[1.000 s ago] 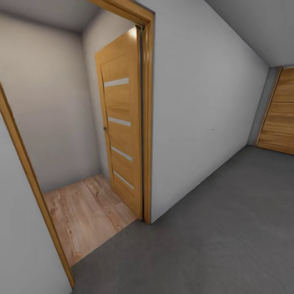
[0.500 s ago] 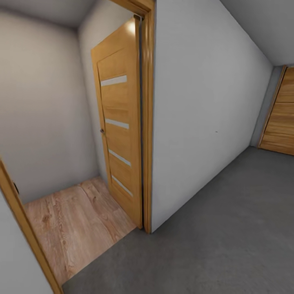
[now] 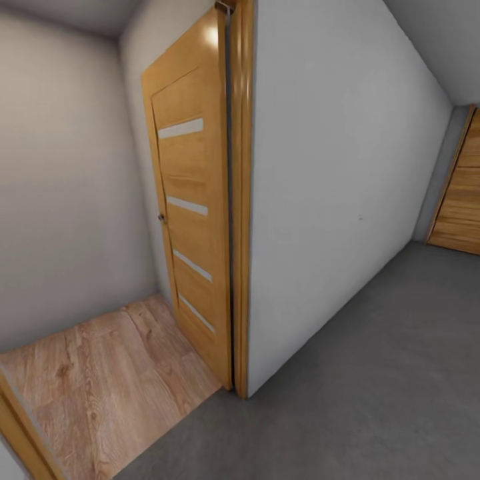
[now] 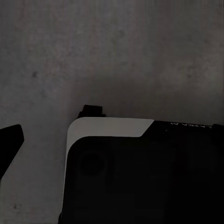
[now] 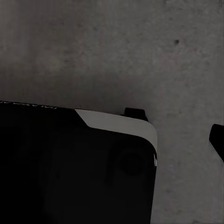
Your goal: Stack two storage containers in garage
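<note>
A: Starting from our grippers: can we say whether either is parted or closed?

B: We can't tell. Each wrist camera looks down at the dark grey mottled concrete floor past the black, white-edged robot base; a dark sliver sits at each picture's edge, too little to judge the jaws. Nothing orange-red is near them, so we judge both are carrying nothing.

A: And outward?

B: From the head we stand on that concrete, facing the open honey-coloured wooden door with pale glass slats, folded back against its orange-brown wooden door frame. Beyond lies light wood plank flooring; to our right a plain grey-white wall runs to a wooden plank garage door.

A: The storage containers?

B: Not in sight (presumably a fetch trip is under way). To pass well, we should centre the base on the opening, clear of the frame post and door leaf, arms tucked.
</note>
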Available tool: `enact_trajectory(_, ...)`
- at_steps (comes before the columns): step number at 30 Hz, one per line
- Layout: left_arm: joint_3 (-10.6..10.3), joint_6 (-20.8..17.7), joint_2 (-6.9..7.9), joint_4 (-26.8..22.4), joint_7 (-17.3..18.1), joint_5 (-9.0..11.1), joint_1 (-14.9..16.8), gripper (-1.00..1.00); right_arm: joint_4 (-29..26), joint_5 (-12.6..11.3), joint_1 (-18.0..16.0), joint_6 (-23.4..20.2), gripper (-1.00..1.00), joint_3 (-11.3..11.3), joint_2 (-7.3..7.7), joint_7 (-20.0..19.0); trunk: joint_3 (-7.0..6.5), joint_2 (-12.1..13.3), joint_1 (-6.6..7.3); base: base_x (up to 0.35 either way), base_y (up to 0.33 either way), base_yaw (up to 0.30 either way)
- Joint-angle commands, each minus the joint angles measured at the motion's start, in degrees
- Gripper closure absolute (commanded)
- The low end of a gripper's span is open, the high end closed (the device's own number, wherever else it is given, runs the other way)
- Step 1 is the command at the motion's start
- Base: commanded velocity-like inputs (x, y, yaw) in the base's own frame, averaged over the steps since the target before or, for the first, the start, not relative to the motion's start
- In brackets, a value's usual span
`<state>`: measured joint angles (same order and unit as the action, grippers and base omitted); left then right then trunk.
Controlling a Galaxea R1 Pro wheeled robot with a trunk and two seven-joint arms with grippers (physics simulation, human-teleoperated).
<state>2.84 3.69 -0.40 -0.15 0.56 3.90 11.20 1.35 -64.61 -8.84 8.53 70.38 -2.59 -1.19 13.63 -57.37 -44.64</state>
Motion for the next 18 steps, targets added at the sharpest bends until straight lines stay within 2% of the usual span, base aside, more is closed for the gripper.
enact_trajectory(1, 0.24, 0.17, -0.01, 0.06, 0.06, 0.41, 0.05, -1.00, 0.14, -0.51, -0.04, 0.18, -1.00, 0.49, -0.05, -0.13, 0.07, -0.04, -0.04, 0.325, 0.000, 0.000)
enact_trajectory(18, 0.24, 0.17, 0.00, 0.06, 0.06, 0.41, 0.05, -1.00, 0.14, -0.25, -0.04, 0.17, -1.00, 0.47, -0.01, 0.48, 0.07, -0.04, -0.04, 0.325, 0.000, 0.000)
